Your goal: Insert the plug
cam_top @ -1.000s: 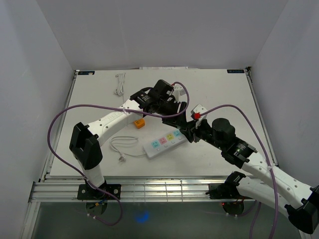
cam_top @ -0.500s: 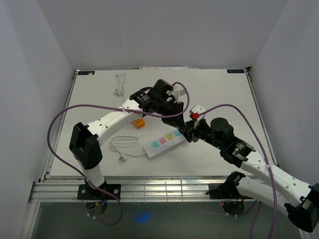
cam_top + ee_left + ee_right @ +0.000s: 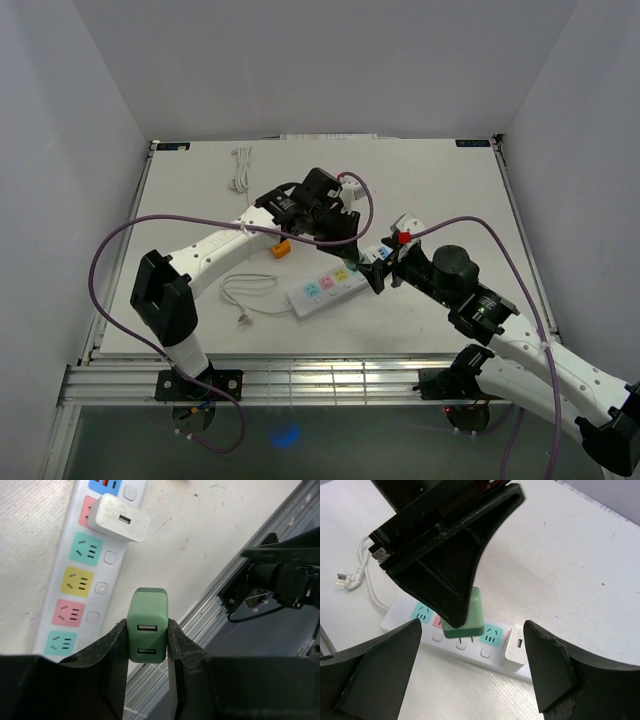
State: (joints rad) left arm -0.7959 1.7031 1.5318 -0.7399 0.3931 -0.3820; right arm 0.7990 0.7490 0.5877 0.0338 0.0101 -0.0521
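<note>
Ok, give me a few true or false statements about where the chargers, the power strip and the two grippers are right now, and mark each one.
1. The left gripper has its jaws shut on the green charger. True.
2. The green charger is seated in the power strip. False: it hangs just above the sockets, prongs showing.
3. A white charger is plugged into the strip. True.
4. The right gripper holds the white charger. False: its jaws stand wide open, holding nothing.
5. The strip's own plug is in a wall socket. False: it lies loose on the table.
</note>
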